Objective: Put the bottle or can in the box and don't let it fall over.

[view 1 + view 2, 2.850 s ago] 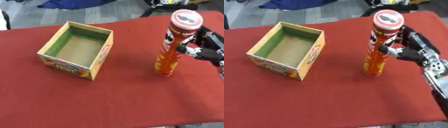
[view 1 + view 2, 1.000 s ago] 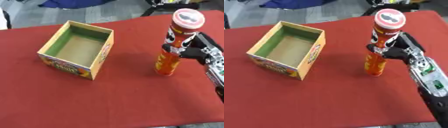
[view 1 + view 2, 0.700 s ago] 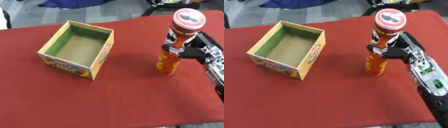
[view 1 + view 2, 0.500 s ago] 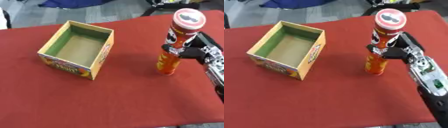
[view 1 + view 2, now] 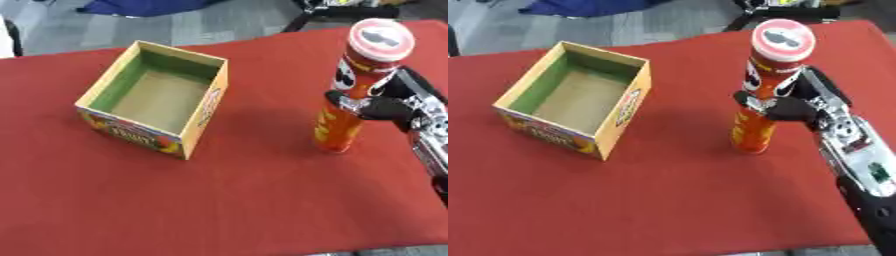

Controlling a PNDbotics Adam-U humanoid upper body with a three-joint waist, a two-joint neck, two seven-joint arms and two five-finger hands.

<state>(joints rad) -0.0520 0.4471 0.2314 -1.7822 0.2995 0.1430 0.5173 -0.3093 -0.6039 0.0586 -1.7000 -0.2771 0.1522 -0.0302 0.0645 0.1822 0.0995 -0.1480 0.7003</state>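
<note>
The right hand (image 5: pixel 798 107) stays curled around the can (image 5: pixel 765 90), unchanged from a moment ago. The can stands upright on the red table (image 5: pixel 667 190), still well right of the open box (image 5: pixel 570 100).

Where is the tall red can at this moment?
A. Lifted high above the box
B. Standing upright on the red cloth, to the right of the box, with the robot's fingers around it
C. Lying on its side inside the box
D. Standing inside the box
B: the can stands upright on the red cloth, apart from the empty box, with the right hand curled round its middle.
</note>
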